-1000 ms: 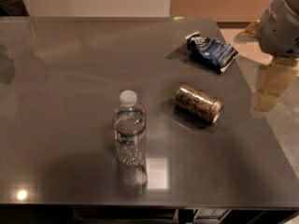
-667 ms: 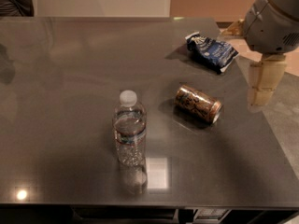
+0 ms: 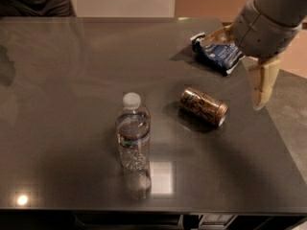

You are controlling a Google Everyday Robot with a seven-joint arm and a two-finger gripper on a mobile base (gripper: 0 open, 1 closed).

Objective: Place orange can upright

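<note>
The orange can (image 3: 203,106) lies on its side on the dark table (image 3: 72,80), right of centre, with one silver end facing the front right. My gripper (image 3: 233,71) hovers above the table's right edge, up and to the right of the can and not touching it. It is open and empty. One pale finger (image 3: 261,84) hangs down just right of the can, and the other (image 3: 215,35) reaches out over the snack bag.
A clear water bottle (image 3: 133,133) with a white cap stands upright left of the can. A dark blue and white snack bag (image 3: 218,54) lies behind the can, near the gripper. The table's right edge (image 3: 283,143) runs close to the can.
My gripper and arm have moved left, in over the table's right edge and closer to the can. The can, bottle and bag have not moved.
</note>
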